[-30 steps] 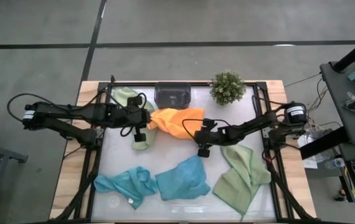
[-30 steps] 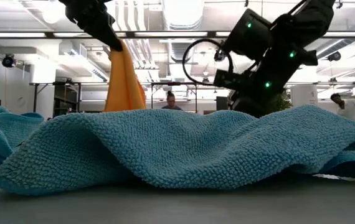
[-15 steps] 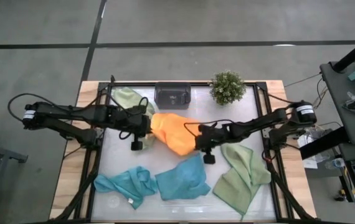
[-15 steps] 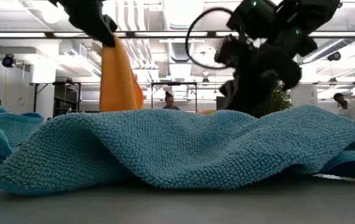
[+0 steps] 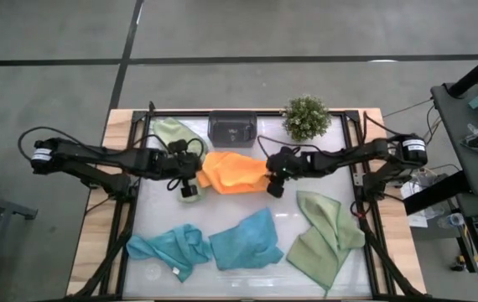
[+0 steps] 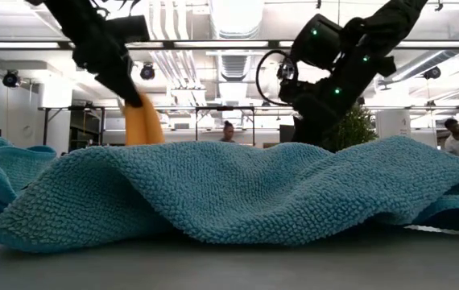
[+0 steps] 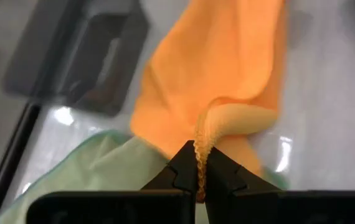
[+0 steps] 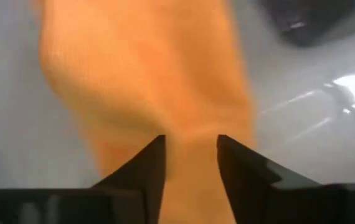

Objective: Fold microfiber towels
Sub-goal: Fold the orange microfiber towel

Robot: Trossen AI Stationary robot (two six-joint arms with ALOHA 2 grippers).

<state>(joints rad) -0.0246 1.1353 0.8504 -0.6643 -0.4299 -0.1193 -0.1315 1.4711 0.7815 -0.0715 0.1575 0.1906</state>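
Observation:
The orange towel (image 5: pixel 235 172) lies bunched at the middle of the table, between my two grippers. My left gripper (image 5: pixel 190 174) is shut on its left end and stands well above the table (image 6: pixel 137 109). My right gripper (image 5: pixel 272 174) is partly open around its right end. One sage green towel (image 5: pixel 172 132) lies under the left arm and shows in the left wrist view (image 7: pixel 96 168). The other green towel (image 5: pixel 327 235) lies near right. Two teal towels (image 5: pixel 168 247) (image 5: pixel 247 239) lie near the front edge. My left gripper pinches a raised fold of the orange towel's left edge (image 7: pixel 203 140) between its two fingers, coming slantwise from the table's left. The rest of the towel lies slack beyond it. My right gripper has the towel's right end (image 8: pixel 190 140) between its fingers, which stand a little apart with cloth filling the gap. It comes from the table's right. How many layers it holds does not show.
A dark grey tray (image 5: pixel 233 127) and a potted plant (image 5: pixel 306 117) stand at the far edge, just behind the orange towel. The nearest teal towel (image 6: pixel 237 189) fills the low view's foreground. People show in the room beyond the table.
My left gripper has gone down with the orange towel, which hung high from my left gripper and is now lower and bunched short between my two grippers. My right gripper has also gone toward the table's far edge.

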